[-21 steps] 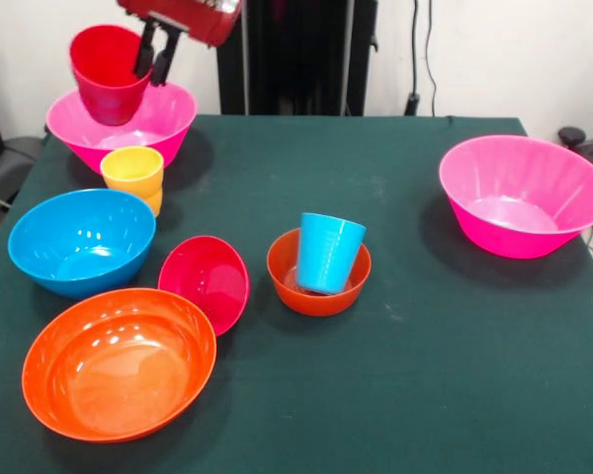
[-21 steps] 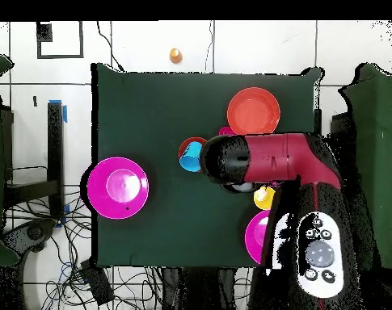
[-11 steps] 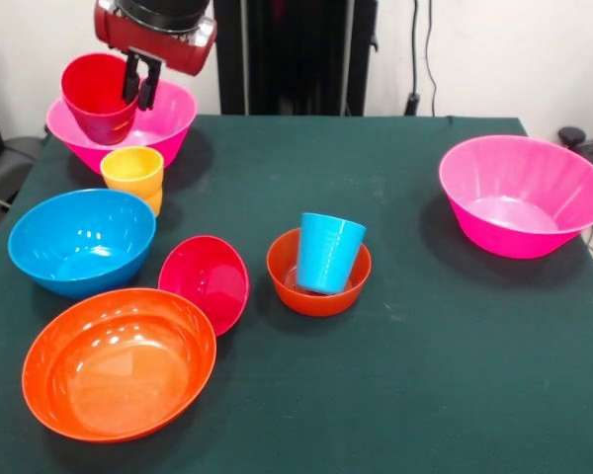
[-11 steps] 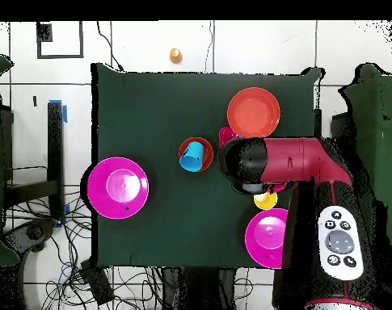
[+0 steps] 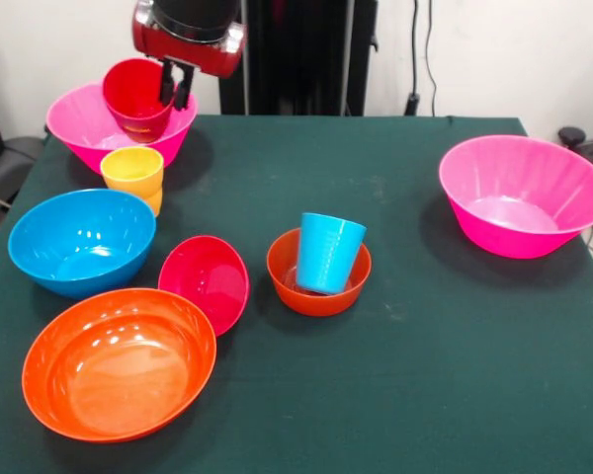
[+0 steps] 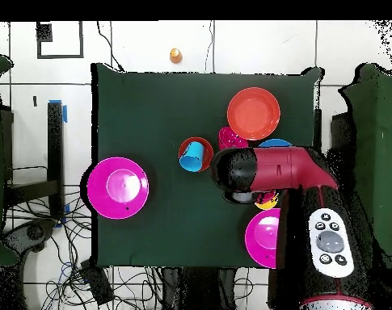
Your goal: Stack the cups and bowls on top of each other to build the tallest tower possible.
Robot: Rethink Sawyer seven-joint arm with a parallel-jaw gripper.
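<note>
The red glossy plastic cup [image 5: 136,95] hangs tilted in the hand [image 5: 175,87], which pinches its rim with one finger inside and one outside the wall, in front of the large pink plastic bowl [image 5: 84,123] at the counter's far corner. It looks light and stiff, but the smooth tapered wall is slippery, so a rim pinch like this one seems the surest hold; a squeeze on the outside lower down would likely slide off. Being so light, it may tip or skate if released above a curved bowl floor.

Just in front of that bowl stands the yellow plastic cup [image 5: 132,171], apparently nested in an orange cup whose lower edge peeks out beneath it. Nearer the camera sit the medium blue plastic bowl [image 5: 79,240], the small crimson bowl [image 5: 207,280] tilted on its side against the wide shallow orange bowl [image 5: 117,361]. The blue ridged cup [image 5: 328,252] leans inside the small orange bowl [image 5: 317,287] mid-counter. The second large pink bowl [image 5: 522,197] stands well apart on the dark green cloth-covered counter [image 5: 435,365].

A low swing toward the camera would risk the yellow cup. In the overhead view the arm [image 6: 276,171] hides most of this cluster.
</note>
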